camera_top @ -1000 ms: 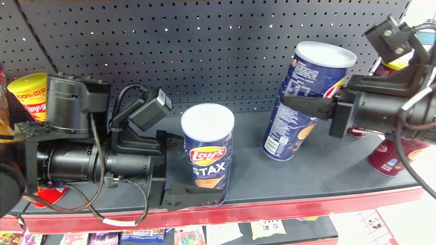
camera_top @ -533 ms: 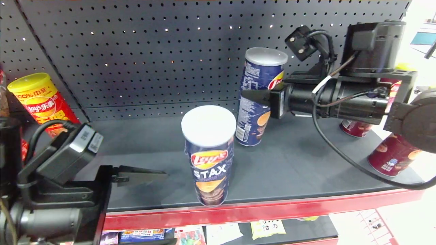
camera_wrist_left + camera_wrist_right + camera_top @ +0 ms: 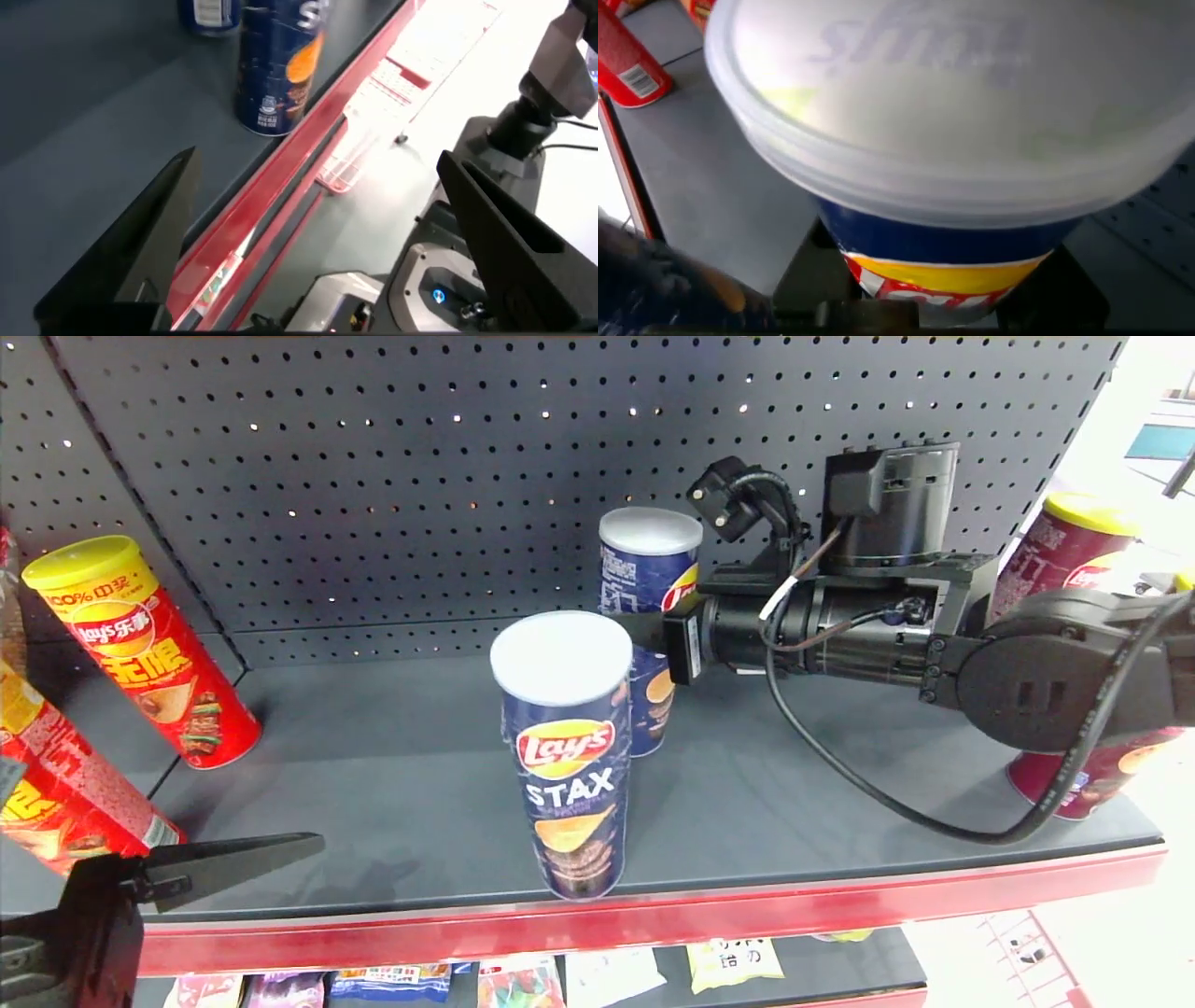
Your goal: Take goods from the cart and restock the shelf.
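Swung leftward behind the matching blue front can [image 3: 568,747], right gripper [image 3: 658,635] is clamping its white-lidded blue cardboard chip can [image 3: 644,560], probably wanting slow upright lowering; left gripper [image 3: 318,163] is gaping empty.

Front and centre, a blue can [image 3: 569,775] stands upright at the shelf's [image 3: 392,803] red front edge, white lid on top. Just behind it, the right end effector [image 3: 653,633] is clamped on a second blue can [image 3: 646,555], upright near the pegboard [image 3: 373,476] at the back; its base is partly hidden. Off the front left corner hangs the left end effector [image 3: 219,861], one dark finger along the edge. Yellow-lidded red cans [image 3: 140,653] lean at the left end, and more red cans [image 3: 1064,555] stand at the right end.
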{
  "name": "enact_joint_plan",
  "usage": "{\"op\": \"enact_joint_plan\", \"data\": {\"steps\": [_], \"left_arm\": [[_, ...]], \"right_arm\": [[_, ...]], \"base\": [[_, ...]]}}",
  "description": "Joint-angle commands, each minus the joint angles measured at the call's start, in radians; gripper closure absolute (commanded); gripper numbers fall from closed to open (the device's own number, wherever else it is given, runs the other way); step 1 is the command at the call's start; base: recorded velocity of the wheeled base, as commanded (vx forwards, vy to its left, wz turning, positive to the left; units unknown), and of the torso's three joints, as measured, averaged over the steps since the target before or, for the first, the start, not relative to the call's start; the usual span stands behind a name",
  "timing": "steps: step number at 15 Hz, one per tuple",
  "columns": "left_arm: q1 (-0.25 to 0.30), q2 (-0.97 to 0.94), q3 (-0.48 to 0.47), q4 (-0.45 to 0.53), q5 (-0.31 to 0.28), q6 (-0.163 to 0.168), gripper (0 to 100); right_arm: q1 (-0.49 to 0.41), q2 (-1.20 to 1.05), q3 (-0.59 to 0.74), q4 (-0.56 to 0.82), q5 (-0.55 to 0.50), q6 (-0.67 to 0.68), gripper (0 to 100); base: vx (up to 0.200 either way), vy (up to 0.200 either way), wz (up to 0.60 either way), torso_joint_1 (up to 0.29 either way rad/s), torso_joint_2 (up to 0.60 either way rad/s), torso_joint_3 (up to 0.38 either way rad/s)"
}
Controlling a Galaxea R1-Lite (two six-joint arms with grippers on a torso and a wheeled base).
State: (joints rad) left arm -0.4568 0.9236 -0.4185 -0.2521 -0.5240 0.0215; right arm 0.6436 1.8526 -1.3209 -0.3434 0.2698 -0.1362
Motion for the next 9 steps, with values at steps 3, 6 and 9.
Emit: {"op": "enact_joint_plan", "data": {"steps": [3,6,9], "left_arm": [[0.052,-0.054,0.003,-0.001,0.001,-0.014,0],[0.083,-0.062,0.003,-0.001,-0.001,-0.021,0],[0.083,-0.062,0.003,0.001,-0.001,-0.021,0]], "right_arm": [[0.019,0.051,-0.058,0.000,0.002,0.001,100],[0.021,0.059,-0.060,0.000,0.002,0.003,100],[0.021,0.062,-0.060,0.000,0.002,0.003,100]], "base": [[0.000,0.000,0.00,0.000,0.00,0.000],[0.000,0.000,0.00,0.000,0.00,0.000],[0.000,0.000,0.00,0.000,0.00,0.000]]}}
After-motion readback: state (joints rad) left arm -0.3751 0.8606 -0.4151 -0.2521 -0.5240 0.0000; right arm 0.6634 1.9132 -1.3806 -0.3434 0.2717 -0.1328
